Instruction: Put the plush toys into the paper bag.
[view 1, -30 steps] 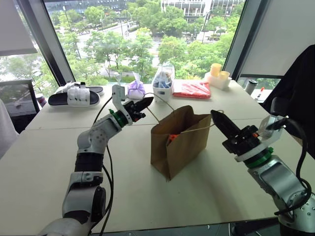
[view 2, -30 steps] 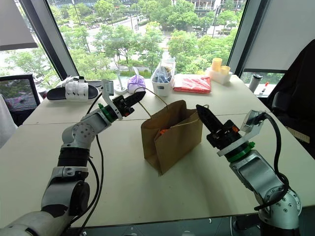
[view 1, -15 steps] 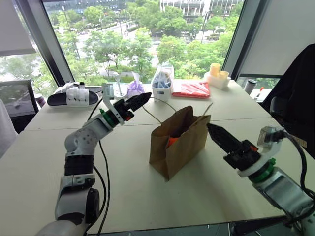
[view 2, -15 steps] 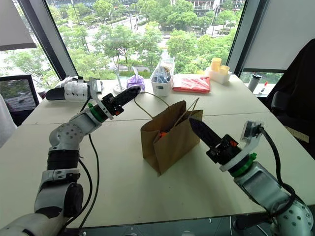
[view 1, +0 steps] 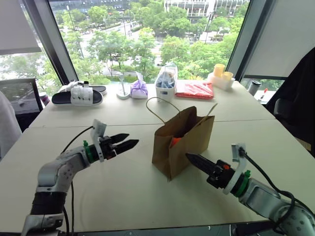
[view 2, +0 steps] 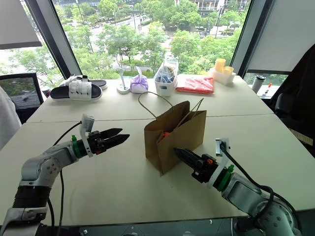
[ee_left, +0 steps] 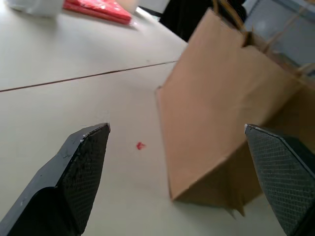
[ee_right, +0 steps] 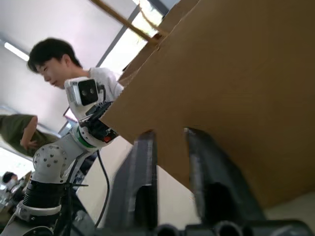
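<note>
Daylight from tall windows over green treetops falls on a pale table (view 1: 123, 187) joined from several tops, with black-and-white slippers (view 1: 77, 96), a purple pouch (view 1: 139, 89), a white container (view 1: 165, 89) and a red packet (view 1: 193, 90) along its far side. Midway stands the paper bag (view 1: 183, 142), upright and open, something orange (view 1: 174, 141) showing inside. Left gripper (view 1: 129, 141) hovers beside it, fingers spread wide and empty; right gripper (view 1: 193, 159), fingers slightly apart, points at its near face.

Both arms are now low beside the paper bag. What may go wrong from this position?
The right gripper, nearly closed, points at the paper bag from close by; a small push forward could tip or slide the standing bag. An orange toy shows at the bag's mouth and might spill if the bag falls. The left gripper is open and empty, apart from the bag, so less worrying.
</note>
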### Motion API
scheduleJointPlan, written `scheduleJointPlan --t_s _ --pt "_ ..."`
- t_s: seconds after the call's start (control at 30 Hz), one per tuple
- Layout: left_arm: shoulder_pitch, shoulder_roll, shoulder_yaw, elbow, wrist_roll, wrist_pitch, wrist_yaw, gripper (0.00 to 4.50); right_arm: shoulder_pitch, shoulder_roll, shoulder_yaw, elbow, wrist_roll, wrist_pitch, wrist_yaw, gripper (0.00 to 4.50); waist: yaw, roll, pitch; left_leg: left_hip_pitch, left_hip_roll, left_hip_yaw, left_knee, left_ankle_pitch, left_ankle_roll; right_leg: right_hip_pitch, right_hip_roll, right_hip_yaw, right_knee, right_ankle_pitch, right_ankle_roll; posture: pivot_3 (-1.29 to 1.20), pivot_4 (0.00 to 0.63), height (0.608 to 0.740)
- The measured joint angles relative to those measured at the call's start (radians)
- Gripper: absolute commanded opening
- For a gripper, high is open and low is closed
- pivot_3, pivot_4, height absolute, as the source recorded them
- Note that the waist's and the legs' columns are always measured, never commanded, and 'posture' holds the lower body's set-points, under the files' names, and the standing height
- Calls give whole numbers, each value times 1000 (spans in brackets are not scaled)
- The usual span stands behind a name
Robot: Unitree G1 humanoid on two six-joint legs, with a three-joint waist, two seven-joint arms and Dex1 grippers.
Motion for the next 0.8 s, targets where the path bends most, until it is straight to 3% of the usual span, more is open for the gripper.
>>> scheduleJointPlan --t_s 0.6,0.77,0.8 --pt "-59 -85 -305 -85 160 -113 -62 4500 -121 134 60 93 -204 22 -16 31 -1 1 0 1 0 1 0 0 0 1 1 0 0 0 0 0 150 740" --pt "-71 -129 -333 -53 227 -160 -35 4500 -128 157 52 93 -223 24 -18 31 -2 1 0 1 0 1 -1 0 0 1 1 0 0 0 0 0 150 740" --pt "-71 -139 -341 -36 243 -173 -28 4245 -128 160 51 92 -221 27 -18 5 -2 1 0 1 0 1 -1 0 0 1 1 0 0 0 0 0 150 740"
